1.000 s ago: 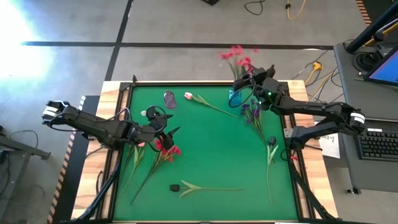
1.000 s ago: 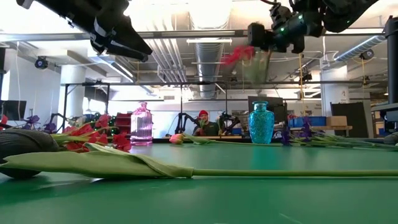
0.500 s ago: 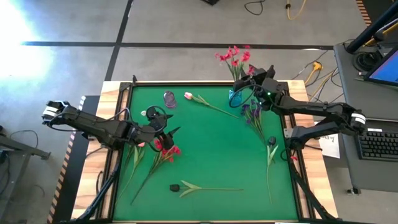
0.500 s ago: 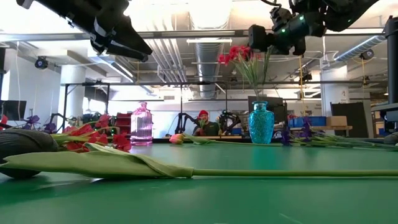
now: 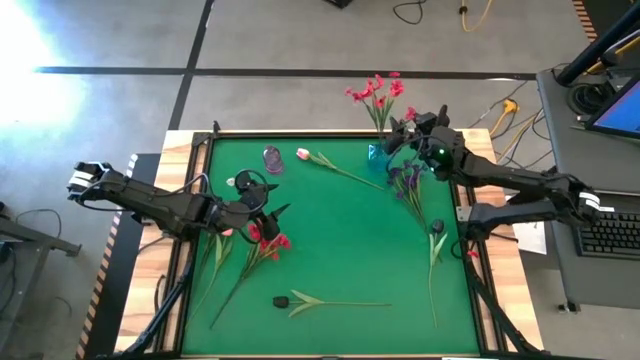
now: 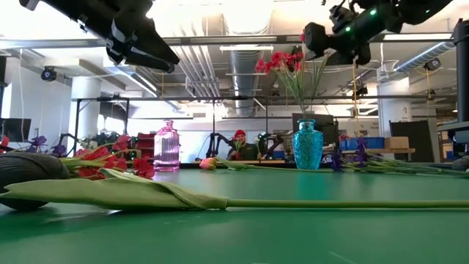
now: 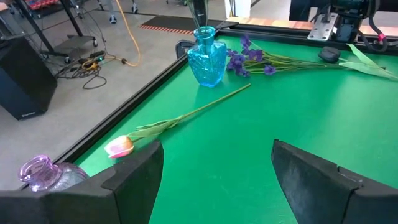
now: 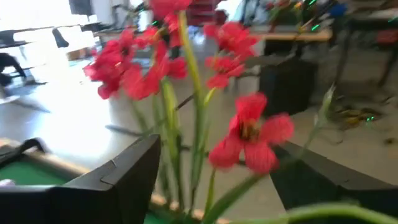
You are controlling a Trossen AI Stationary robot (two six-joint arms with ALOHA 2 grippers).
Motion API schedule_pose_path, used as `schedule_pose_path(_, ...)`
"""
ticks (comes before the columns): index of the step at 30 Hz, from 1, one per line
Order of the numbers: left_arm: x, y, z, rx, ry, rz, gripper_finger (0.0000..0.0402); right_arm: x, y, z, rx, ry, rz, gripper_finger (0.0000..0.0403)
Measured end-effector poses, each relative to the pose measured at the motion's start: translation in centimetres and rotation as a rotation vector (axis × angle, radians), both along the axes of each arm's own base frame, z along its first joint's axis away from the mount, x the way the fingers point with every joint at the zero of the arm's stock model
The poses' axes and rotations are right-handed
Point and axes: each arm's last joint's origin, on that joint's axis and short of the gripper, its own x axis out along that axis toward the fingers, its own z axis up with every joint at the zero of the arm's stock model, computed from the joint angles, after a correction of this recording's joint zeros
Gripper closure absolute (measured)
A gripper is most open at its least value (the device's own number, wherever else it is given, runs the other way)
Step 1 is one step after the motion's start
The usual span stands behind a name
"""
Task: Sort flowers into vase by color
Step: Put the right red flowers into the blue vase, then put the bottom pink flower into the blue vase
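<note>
Red clustered flower spray (image 6: 282,64) on thin green stems stands in the blue glass vase (image 6: 308,145) at the green tabletop (image 5: 340,250) far edge. Right claw (image 6: 331,38) sits just beside the stems, fingers apart per its wrist view, nothing clamped. To finish well: draw back to the right, clear of stems, don't snag blooms or tip vase. Left claw (image 5: 262,205) fingers apart, hovering above red sprays (image 5: 265,240) lying near the pink glass vase (image 5: 272,158).
</note>
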Motion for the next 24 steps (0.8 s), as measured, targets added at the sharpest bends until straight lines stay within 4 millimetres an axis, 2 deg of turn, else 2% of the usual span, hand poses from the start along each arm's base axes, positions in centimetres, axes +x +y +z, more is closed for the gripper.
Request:
schedule_pose_path(11,0.0,0.0,0.0,-0.026,-0.017,0.012,0.0119,-0.8,0.8,0.5,0.081,-0.077,0.156,0.0092)
schedule_pose_path(19,-0.2,-0.1,-0.4,-0.087,-0.002,0.004,0.0119,-2.0,1.5,0.7,0.136,-0.093,0.152,0.0095)
schedule_pose_path(24,-0.3,-0.3,-0.7,-0.206,0.041,-0.068,0.0119,-2.8,1.9,0.6,0.185,-0.092,0.162,0.0095)
